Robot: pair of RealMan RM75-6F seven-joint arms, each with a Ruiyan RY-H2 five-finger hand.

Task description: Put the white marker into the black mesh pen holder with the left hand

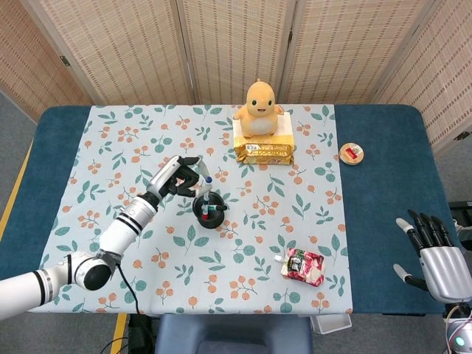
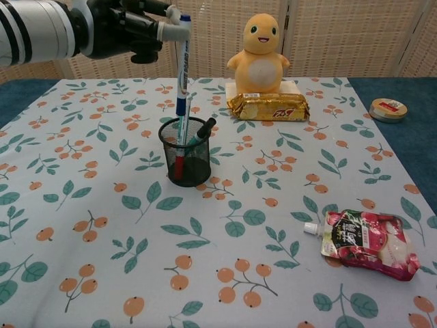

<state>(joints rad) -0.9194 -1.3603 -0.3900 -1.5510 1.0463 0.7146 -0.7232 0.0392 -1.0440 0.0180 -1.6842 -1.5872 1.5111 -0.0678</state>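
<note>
the table [image 1: 383,147] has a dark blue top, with a pale floral cloth [image 1: 133,147] spread over its left and middle part. on the cloth stand a black mesh pen holder [image 2: 186,161] with pens in it, a gold snack packet [image 2: 268,106] toward the back, and a red drink pouch [image 2: 365,243] near the front right. a small round tin [image 1: 351,153] lies on the bare blue at the right.
</note>
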